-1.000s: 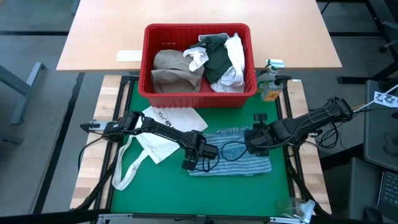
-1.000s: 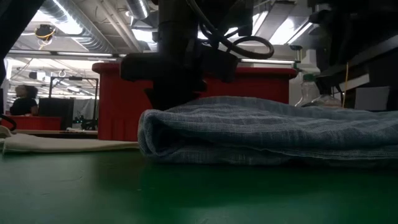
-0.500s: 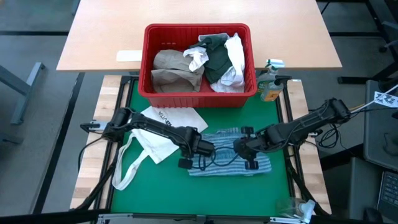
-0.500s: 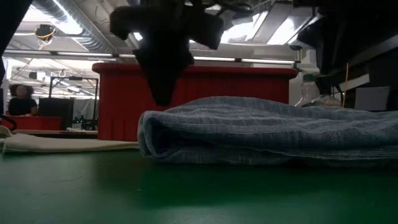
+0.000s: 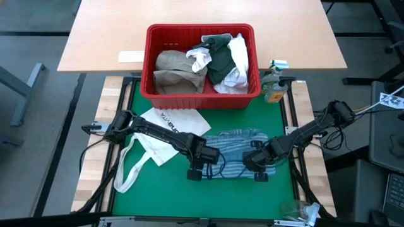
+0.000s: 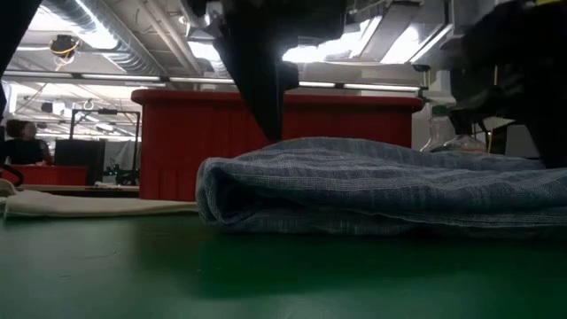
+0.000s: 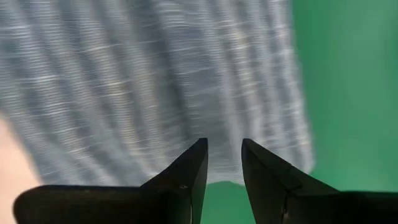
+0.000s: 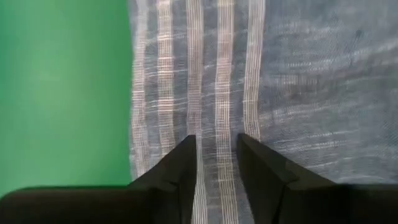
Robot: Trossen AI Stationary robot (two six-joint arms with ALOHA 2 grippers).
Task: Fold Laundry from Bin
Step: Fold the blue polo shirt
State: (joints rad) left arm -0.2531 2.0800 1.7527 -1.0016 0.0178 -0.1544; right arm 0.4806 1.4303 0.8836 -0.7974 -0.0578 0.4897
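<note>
1. The striped cloth (image 5: 237, 152) lies folded on the green mat (image 5: 151, 189), around the middle, its long axis running left to right across the table; the bin (image 5: 201, 98) sits behind it, well apart, with the rest of the laundry (image 5: 202, 63) inside
2. The left gripper (image 5: 202, 169) is over the cloth's front-left corner and the right gripper (image 5: 257, 170) over its front-right corner, so each arm is nearest its own end of the long axis
3. In the left wrist view the left fingers (image 7: 186, 174) point at the cloth's edge with a narrow gap between them and nothing in it: slightly parted, gripping nothing
4. In the right wrist view the right fingers (image 8: 177, 171) stand the same way, a narrow gap over the stripes, holding nothing
5. The low view shows the cloth as a thick rounded fold, with a dark finger (image 6: 261, 80) raised above its top
6. Judgement: the cloth lies directly beneath both claws, so the coming move likely depends on reaching that front edge; the layers may slip apart
7. A white tote (image 5: 161, 135) lies just left of the cloth
</note>
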